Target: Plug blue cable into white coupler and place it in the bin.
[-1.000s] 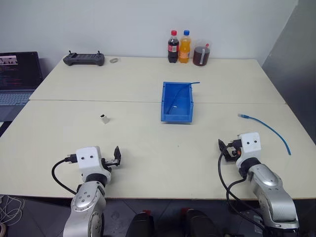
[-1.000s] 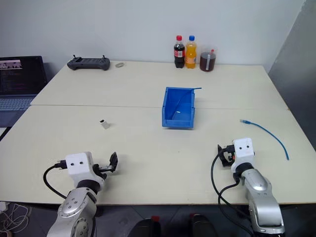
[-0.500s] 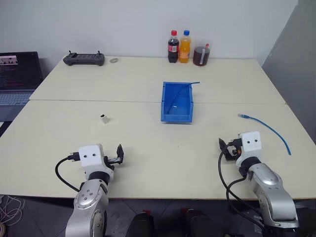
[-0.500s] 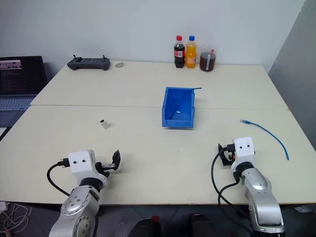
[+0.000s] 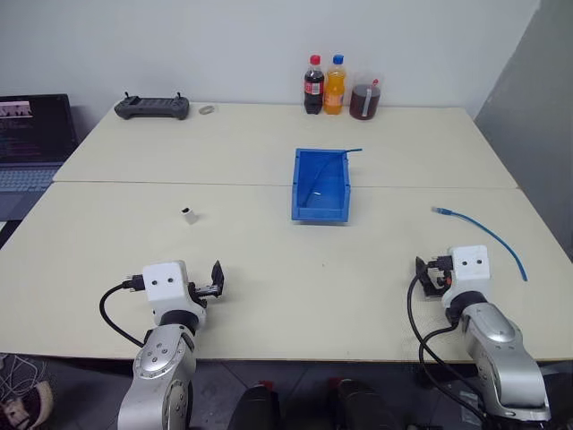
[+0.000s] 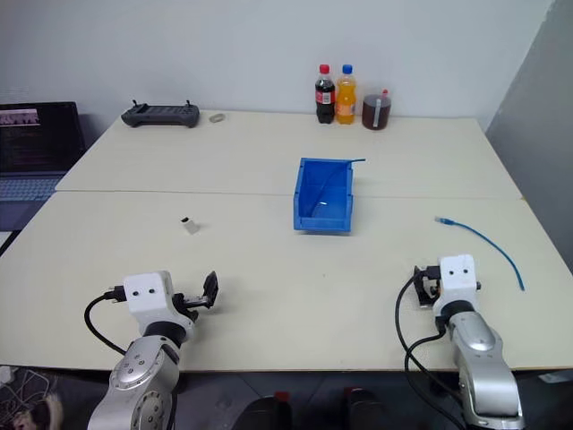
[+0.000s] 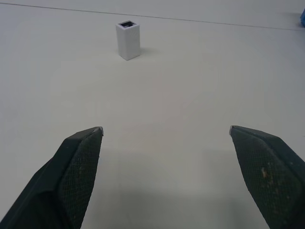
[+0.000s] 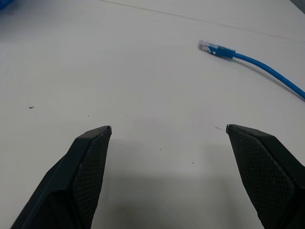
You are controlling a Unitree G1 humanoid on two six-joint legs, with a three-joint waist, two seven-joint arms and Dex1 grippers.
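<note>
Two tables [image 5: 179, 161] butted together, one seam running between them.

One laptop [image 5: 31, 143] at the far left edge, well beyond the left hand [image 5: 215, 279].

One bin [image 5: 320, 185], bright blue, open top, at mid-table, ahead of both hands and between them, nearer the right hand [image 5: 428, 276] than the left. One thin blue cable [image 5: 333, 161] hangs over its far rim, with one end inside.

One black controller [image 5: 151, 107] at the far edge, well ahead of the left hand; one small grey round object [image 5: 207, 109] just beside it.

Drinks at the far edge beyond the bin: two bottles, one dark cola [image 5: 313, 86] and one orange [image 5: 335, 85], plus one cup of dark liquid [image 5: 364, 98]. All three stand upright, close together.

One blue cable [image 5: 488, 237] lying loose on the table, ahead of the right hand and out to its right. Its plug end [image 8: 209, 47] is the nearest part, ahead of the hand, apart from the fingertips.

One white coupler [image 7: 128, 40], standing upright with its dark socket facing up, ahead of the left hand and slightly to its left, not touched.

Hands, two. Left hand: released, fingers spread wide, nothing between them, low over bare table. Right hand: released likewise, fingers [image 8: 88, 162] wide apart, grasping nothing.
</note>
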